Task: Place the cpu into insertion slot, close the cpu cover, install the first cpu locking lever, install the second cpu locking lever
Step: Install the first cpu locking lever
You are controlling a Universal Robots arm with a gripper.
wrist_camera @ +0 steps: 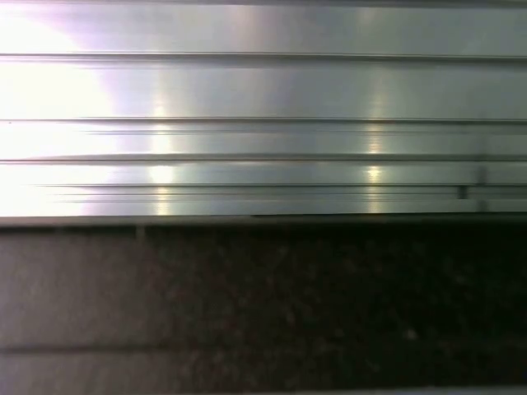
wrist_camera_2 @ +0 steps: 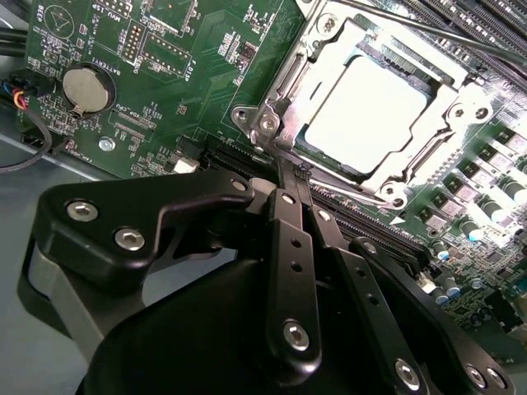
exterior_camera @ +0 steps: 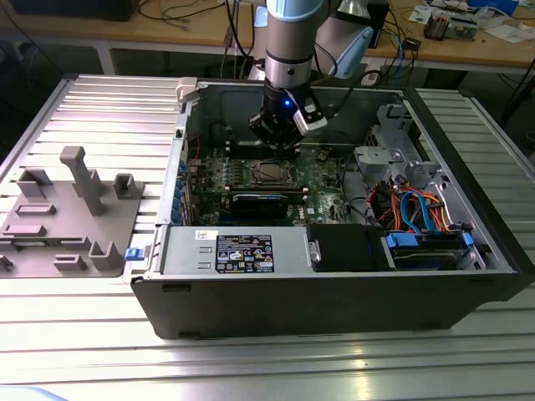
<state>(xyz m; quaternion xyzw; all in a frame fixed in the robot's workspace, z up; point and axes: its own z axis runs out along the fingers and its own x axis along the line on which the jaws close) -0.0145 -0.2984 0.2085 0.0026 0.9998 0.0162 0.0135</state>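
Black end effector [wrist_camera_2: 290, 183] fingers [wrist_camera_2: 292, 247] are drawn together, tips down at the edge of the cpu cover [wrist_camera_2: 325, 78], which lies closed over the pale cpu [wrist_camera_2: 366, 111] seated in the insertion slot [exterior_camera: 269, 173] on the green motherboard [wrist_camera_2: 189, 90]. Board lettering is too small to make out.

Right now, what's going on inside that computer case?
The arm has its tool lowered into the open computer case, right at the edge of the insertion slot on the green motherboard. In the second wrist view the cpu already sits in the slot, and the cpu cover lies closed around it. The tool's fingers are shut together, tips at a thin metal lever along the socket's edge.
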